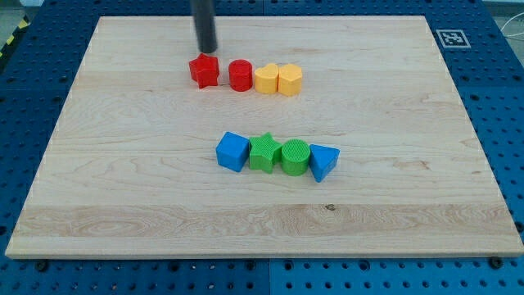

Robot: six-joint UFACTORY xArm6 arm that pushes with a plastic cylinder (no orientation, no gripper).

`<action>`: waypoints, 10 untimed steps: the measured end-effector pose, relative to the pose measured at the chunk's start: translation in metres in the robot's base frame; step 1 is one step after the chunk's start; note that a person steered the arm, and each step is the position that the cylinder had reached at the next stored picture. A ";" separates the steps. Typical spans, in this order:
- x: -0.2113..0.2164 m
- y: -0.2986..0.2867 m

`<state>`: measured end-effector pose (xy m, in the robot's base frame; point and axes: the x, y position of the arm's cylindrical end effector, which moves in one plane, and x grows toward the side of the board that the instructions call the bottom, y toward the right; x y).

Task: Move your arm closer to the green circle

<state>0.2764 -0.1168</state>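
Note:
The green circle (295, 157) sits in a row in the board's middle, between a green star (264, 152) on its left and a blue triangle (322, 161) on its right. A blue cube (232, 152) ends the row on the left. My tip (207, 50) is near the view's top, just above a red star (204, 70), well up and left of the green circle.
A second row lies below my tip: the red star, a red cylinder (240, 75), a yellow block (265, 79) and a yellow heart-like block (290, 80). The wooden board (98, 164) lies on a blue pegboard; a marker tag (449, 37) is at top right.

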 end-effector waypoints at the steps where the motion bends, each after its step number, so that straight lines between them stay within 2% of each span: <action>1: 0.014 -0.044; 2: 0.052 -0.070; 3: 0.097 -0.066; 5: 0.217 -0.041; 6: 0.255 -0.005; 8: 0.266 0.121; 9: 0.266 0.154; 10: 0.262 0.155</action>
<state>0.5381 0.0378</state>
